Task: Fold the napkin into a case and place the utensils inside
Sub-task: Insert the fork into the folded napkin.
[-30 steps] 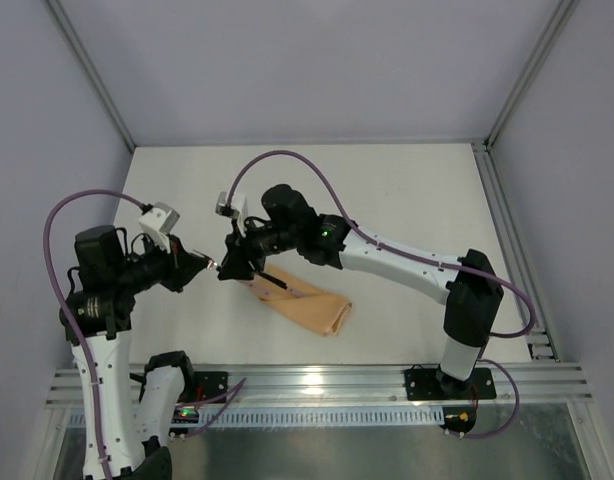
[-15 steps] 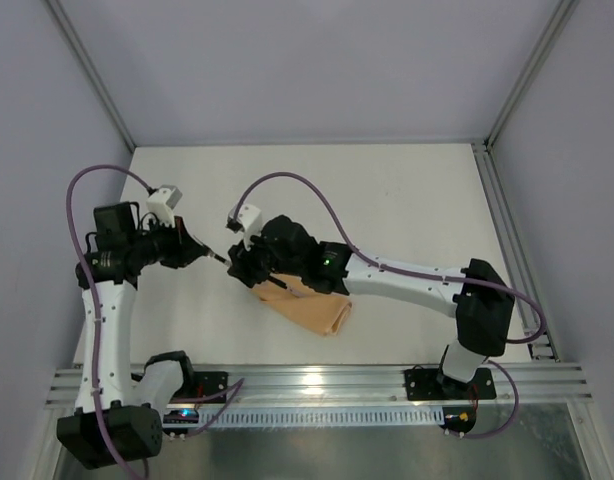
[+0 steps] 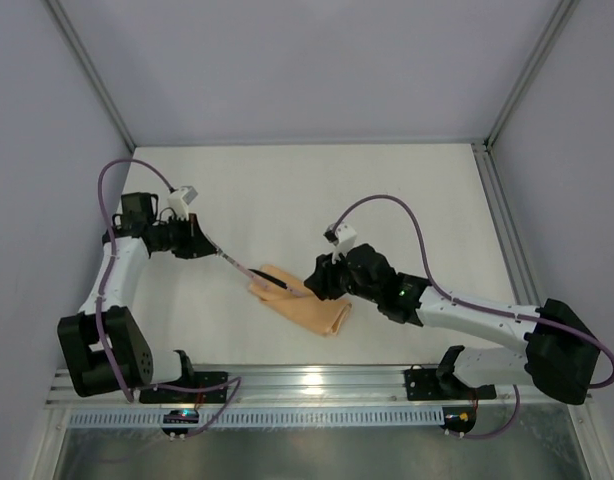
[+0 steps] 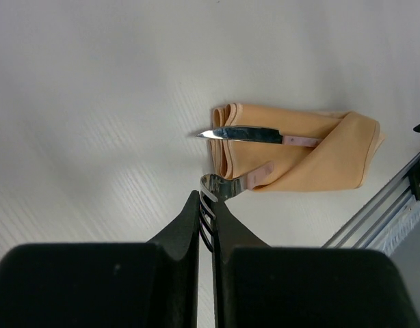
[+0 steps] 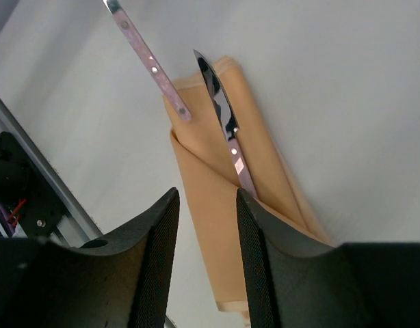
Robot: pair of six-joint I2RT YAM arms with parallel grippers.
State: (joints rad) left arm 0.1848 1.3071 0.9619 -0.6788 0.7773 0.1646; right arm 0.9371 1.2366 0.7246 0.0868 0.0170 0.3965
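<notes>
Left gripper, clamped shut on the fork by its tines, is holding the handle at the mouth of the folded case on the bench, knife already tucked, right gripper hovering open, empty.

The worktop is a plain white matte sheet, bare over most of its spread. One thing lies on it: the case, peach-orange cloth folded into a narrow pouch. It lies flat, just ahead of the fingertips of the left hand and close below the right hand. Its open end faces the left hand. A knife rests on the cloth, its pink handle tucked under a diagonal fold and its blade tip jutting past the open end over bare worktop (whether the tip touches the surface cannot be told). A fork slants from the left hand toward the same fold.
</notes>
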